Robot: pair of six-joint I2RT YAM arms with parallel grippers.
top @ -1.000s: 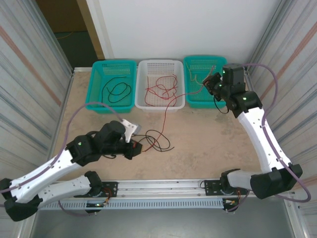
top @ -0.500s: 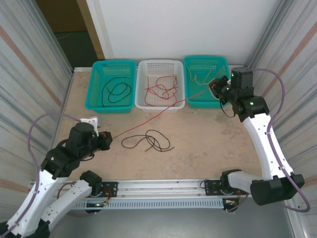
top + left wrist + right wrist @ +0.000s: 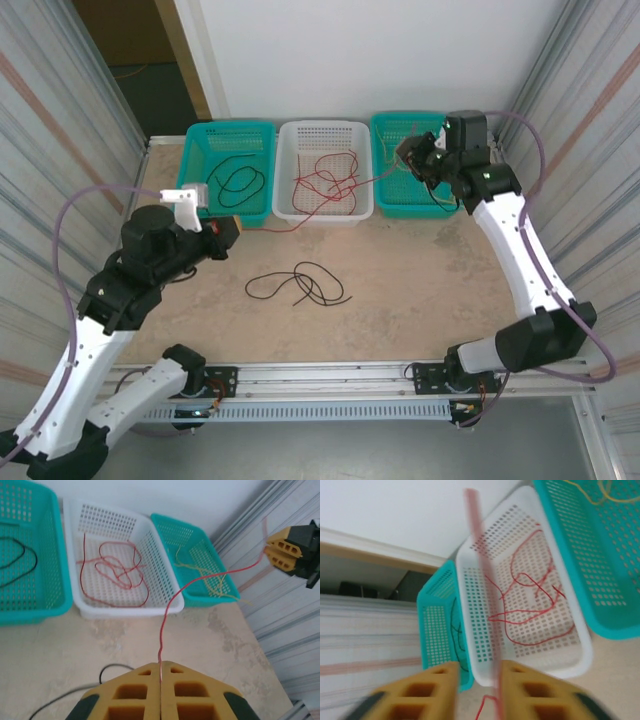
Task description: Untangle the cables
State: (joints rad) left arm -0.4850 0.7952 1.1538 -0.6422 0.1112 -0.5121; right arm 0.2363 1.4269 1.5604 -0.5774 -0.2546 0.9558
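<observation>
My left gripper (image 3: 228, 233) (image 3: 161, 664) is shut on one end of a thin red cable (image 3: 275, 228) (image 3: 172, 600). That cable rises over the white basket's front rim toward my right gripper (image 3: 408, 155) (image 3: 295, 555), which hangs above the right teal basket. In the right wrist view the right gripper (image 3: 477, 672) has its jaws apart, and the red cable (image 3: 479, 535) runs blurred along the inner face of one finger. A loose black cable tangle (image 3: 305, 283) lies on the table between the arms.
Three baskets line the back. The left teal basket (image 3: 190, 185) holds a black cable, the white basket (image 3: 323, 213) holds red cables (image 3: 117, 570), and the right teal basket (image 3: 440, 205) holds yellow cables (image 3: 210, 577). Metal walls close in both sides.
My left gripper has swung back and left with the red cable's end, drawing it clear of the black tangle. The right gripper has shifted left and its jaws have parted.
</observation>
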